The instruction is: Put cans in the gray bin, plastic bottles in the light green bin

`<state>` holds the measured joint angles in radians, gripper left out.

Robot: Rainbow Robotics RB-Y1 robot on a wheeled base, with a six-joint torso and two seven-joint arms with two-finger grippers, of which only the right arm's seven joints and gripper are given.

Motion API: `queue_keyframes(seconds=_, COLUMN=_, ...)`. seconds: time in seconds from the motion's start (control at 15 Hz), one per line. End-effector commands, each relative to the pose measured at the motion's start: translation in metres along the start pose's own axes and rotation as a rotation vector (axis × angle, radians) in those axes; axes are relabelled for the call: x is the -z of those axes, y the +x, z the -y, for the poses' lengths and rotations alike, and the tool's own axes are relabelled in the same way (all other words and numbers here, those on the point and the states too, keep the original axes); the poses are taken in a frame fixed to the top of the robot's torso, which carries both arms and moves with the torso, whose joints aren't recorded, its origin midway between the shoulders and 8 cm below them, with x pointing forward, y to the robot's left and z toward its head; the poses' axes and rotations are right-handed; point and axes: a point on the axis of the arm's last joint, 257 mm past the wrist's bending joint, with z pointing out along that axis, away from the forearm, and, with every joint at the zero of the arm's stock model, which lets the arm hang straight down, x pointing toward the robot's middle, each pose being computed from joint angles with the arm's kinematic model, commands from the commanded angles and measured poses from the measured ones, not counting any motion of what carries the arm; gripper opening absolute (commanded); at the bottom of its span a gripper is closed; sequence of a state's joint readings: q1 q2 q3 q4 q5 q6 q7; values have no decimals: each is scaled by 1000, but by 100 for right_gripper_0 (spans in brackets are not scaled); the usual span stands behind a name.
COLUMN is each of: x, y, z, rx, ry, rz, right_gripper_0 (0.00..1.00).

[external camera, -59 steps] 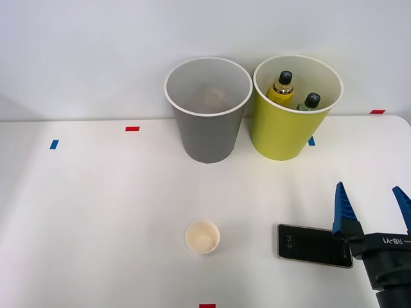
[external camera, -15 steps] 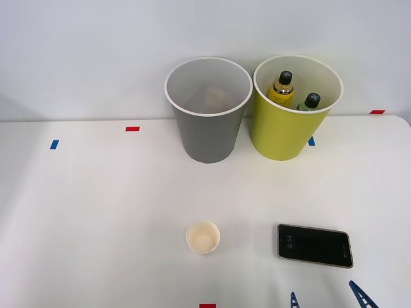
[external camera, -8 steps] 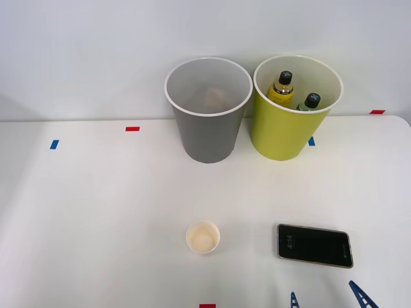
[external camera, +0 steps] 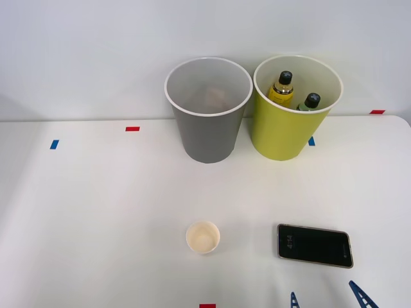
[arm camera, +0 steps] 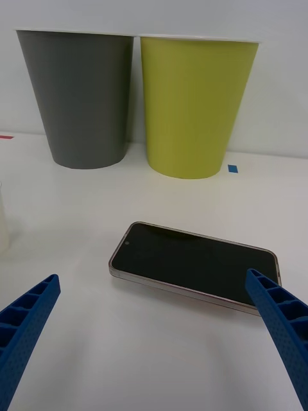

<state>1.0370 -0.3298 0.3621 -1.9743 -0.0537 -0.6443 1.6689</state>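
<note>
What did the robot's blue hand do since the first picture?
The hand pulled back from over the phone toward the robot, open and empty. The phone, paper cup, gray bin and light green bin with its two bottles stayed put.

Gray bin, lime bin, black phone, cream cup, blue ribbed gripper.

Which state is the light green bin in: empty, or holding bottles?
Holding bottles. In the front view, the light green bin contains a yellow bottle and a green bottle, black caps showing below its white rim.
</note>
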Motion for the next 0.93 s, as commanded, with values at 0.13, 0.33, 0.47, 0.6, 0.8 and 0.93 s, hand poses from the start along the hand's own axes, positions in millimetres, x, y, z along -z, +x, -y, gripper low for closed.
queue_keyframes(seconds=0.13, x=0, y=0, z=0, rx=0, ry=0, rz=0, right_gripper_0=100)
queue_keyframes(seconds=0.33, x=0, y=0, z=0, rx=0, ry=0, rz=0, right_gripper_0=100)
queue_keyframes(seconds=0.47, x=0, y=0, z=0, rx=0, ry=0, rz=0, right_gripper_0=100)
queue_keyframes(seconds=0.6, x=0, y=0, z=0, rx=0, ry=0, rz=0, right_gripper_0=100)
queue_keyframes(seconds=0.8, x=0, y=0, z=0, rx=0, ry=0, rz=0, right_gripper_0=100)
queue_keyframes(seconds=0.93, x=0, y=0, z=0, rx=0, ry=0, rz=0, right_gripper_0=100)
